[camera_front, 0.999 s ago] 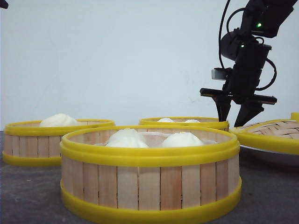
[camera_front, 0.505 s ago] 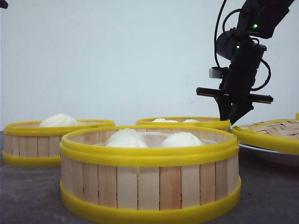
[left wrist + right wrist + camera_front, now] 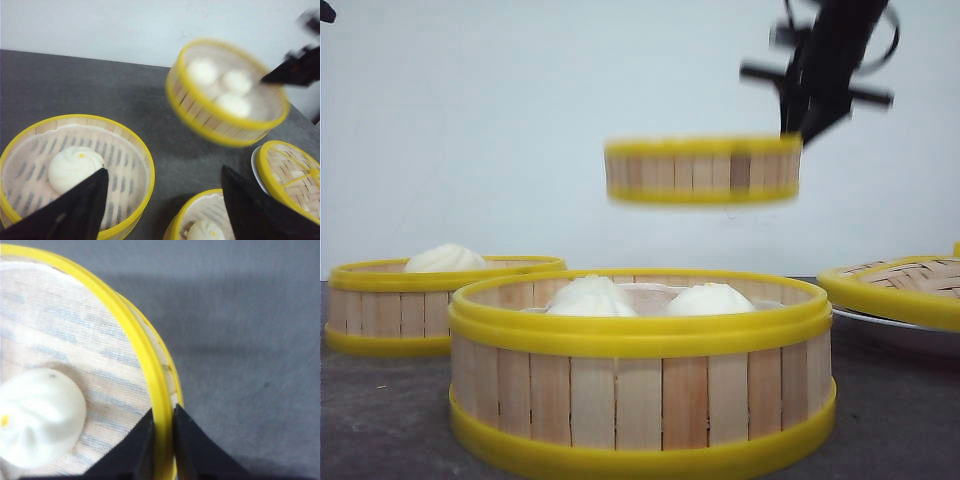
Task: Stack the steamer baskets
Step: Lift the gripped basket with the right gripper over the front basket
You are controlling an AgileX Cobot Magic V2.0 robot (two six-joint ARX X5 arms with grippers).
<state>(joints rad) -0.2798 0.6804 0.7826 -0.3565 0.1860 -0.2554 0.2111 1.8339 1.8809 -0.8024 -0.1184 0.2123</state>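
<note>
Above the table, the right hand [image 3: 798, 128] pinches a lifted steamer basket [image 3: 703, 170] holding three buns [image 3: 220, 85].

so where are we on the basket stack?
Nothing stacked yet. In hand: the right gripper pinches the rim of the lifted basket, airborne with buns inside. Left: set it on another, then add the third; the near basket and left basket sit on the table.

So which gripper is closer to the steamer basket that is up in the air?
The right gripper: its fingers are shut on the rim of the lifted basket. The left gripper is open, apart from it, above the baskets on the table.
</note>
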